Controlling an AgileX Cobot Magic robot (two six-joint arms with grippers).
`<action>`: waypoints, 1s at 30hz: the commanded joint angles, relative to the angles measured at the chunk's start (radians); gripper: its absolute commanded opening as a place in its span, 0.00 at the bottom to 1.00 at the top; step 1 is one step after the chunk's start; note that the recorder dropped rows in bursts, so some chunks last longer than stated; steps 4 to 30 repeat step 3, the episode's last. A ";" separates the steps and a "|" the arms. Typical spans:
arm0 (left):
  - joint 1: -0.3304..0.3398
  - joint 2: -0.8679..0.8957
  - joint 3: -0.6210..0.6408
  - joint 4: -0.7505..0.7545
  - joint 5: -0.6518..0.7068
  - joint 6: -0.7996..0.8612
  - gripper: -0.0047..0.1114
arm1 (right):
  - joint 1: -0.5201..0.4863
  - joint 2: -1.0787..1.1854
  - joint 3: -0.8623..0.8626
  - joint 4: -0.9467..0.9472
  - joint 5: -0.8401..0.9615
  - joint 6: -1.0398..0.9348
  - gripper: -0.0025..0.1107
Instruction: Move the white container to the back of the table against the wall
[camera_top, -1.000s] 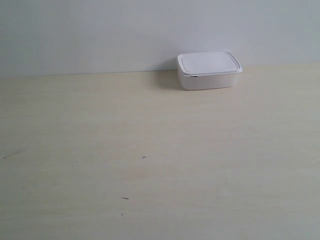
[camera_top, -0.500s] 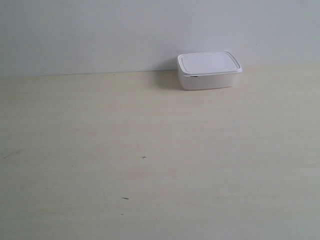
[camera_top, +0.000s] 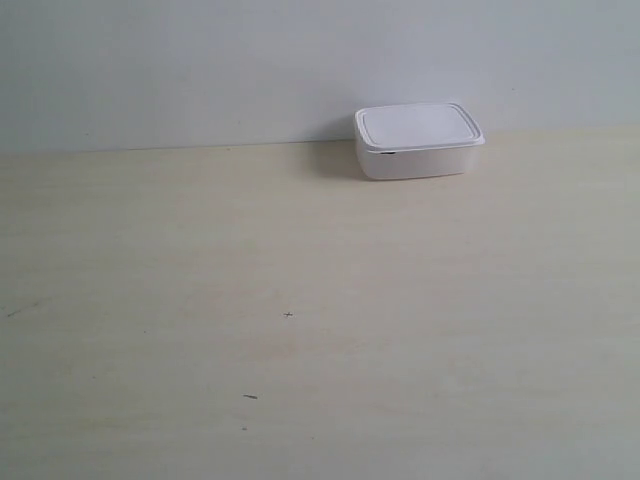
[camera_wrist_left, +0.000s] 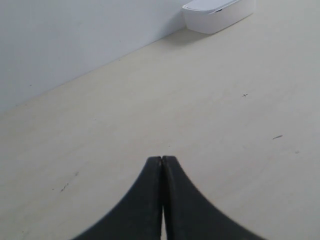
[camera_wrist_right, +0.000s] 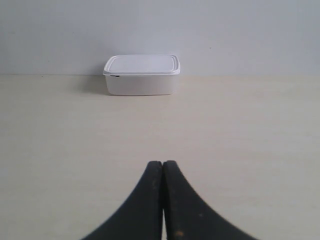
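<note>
The white container (camera_top: 418, 140) stands lidded at the back of the pale table (camera_top: 300, 300), its rear edge against the plain wall (camera_top: 200, 70). The right wrist view has the container (camera_wrist_right: 141, 74) straight ahead and far from my right gripper (camera_wrist_right: 163, 162), whose black fingers are pressed together with nothing between them. In the left wrist view only part of the container (camera_wrist_left: 220, 12) shows, at the picture's edge, far from my left gripper (camera_wrist_left: 162, 158), which is also shut and empty. Neither arm appears in the exterior view.
A few tiny dark specks (camera_top: 288, 315) mark the tabletop. The table meets the wall along a straight line (camera_top: 150, 148) across the back.
</note>
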 joint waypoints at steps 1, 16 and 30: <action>0.003 -0.006 0.003 0.000 -0.007 -0.003 0.04 | 0.004 -0.003 0.005 -0.003 -0.003 0.003 0.02; 0.003 -0.006 0.003 0.000 -0.007 -0.003 0.04 | 0.004 -0.003 0.005 -0.003 -0.003 0.003 0.02; 0.003 -0.006 0.003 0.000 -0.007 -0.003 0.04 | 0.004 -0.003 0.005 -0.003 -0.003 0.003 0.02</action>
